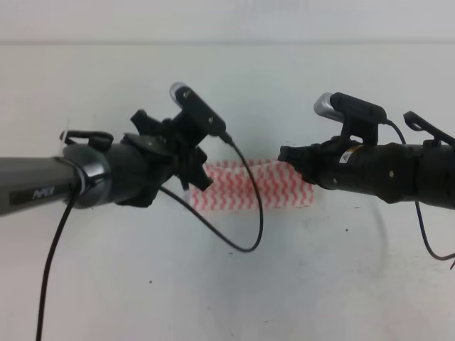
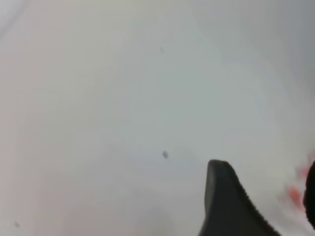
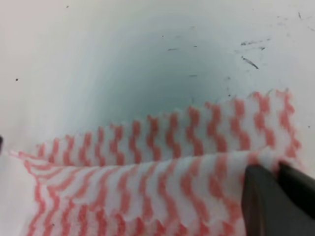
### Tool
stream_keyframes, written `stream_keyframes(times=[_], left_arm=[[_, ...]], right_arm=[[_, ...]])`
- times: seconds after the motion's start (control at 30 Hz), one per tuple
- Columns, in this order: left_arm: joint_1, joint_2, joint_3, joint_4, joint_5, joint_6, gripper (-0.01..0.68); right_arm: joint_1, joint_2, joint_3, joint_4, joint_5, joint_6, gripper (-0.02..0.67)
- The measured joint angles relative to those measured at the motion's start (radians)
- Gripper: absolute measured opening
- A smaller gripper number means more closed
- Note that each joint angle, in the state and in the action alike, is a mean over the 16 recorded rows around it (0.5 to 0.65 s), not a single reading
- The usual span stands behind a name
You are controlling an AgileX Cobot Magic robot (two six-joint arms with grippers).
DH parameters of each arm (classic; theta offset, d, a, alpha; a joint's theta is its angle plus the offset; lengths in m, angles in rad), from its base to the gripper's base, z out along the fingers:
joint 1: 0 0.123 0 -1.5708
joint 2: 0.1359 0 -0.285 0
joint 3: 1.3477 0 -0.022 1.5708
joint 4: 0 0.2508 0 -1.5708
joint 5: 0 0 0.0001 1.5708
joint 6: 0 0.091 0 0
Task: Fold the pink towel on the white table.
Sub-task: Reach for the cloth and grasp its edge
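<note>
Fingers (image 3: 266,201) pinched on pink towel (image 3: 147,196)

Under my right tool (image 3: 275,196), matt black plastic, the pink towel (image 3: 147,196) is soft fuzzy cloth on the smooth, scuffed white counter (image 3: 147,59).

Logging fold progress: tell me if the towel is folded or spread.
Partly folded. In the right wrist view, one layer of the towel lies doubled over another, with the right gripper at the fold.
</note>
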Motion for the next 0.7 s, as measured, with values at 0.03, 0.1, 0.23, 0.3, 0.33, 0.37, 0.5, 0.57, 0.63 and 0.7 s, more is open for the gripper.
stream_keyframes(times=[0.03,0.1,0.23,0.3,0.33,0.37,0.5,0.57,0.63,0.7], left_arm=[[0.000,0.000,-0.010,-0.001,-0.009,-0.001,0.306],[0.000,-0.005,-0.030,-0.012,-0.030,-0.004,0.307],[0.000,-0.020,-0.060,-0.073,-0.063,0.004,0.300],[-0.002,-0.034,-0.063,-0.115,-0.074,0.018,0.291],[-0.003,-0.043,-0.063,-0.136,-0.078,0.024,0.284],[-0.005,-0.053,-0.059,-0.157,-0.082,0.030,0.275],[-0.015,-0.094,-0.028,-0.241,-0.084,0.051,0.226],[-0.020,-0.115,-0.004,-0.281,-0.072,0.060,0.193],[-0.025,-0.132,0.025,-0.312,-0.047,0.070,0.157],[-0.030,-0.146,0.056,-0.328,-0.014,0.077,0.121]], right_arm=[[0.000,0.000,0.000,0.000,0.000,0.000,-0.017],[0.000,0.001,0.000,-0.001,0.002,0.000,-0.017],[0.000,0.002,0.000,-0.001,0.004,0.000,-0.017],[0.000,0.002,0.000,-0.001,0.005,0.001,-0.016],[0.000,0.003,0.001,-0.001,0.005,0.001,-0.016],[0.000,0.003,0.001,-0.002,0.005,0.001,-0.016],[0.000,0.003,0.001,-0.003,0.006,0.001,-0.016],[0.001,0.004,0.001,-0.003,0.006,0.001,-0.016],[0.001,0.004,0.001,-0.004,0.006,0.001,-0.016],[0.001,0.005,0.001,-0.006,0.007,0.002,-0.016]])
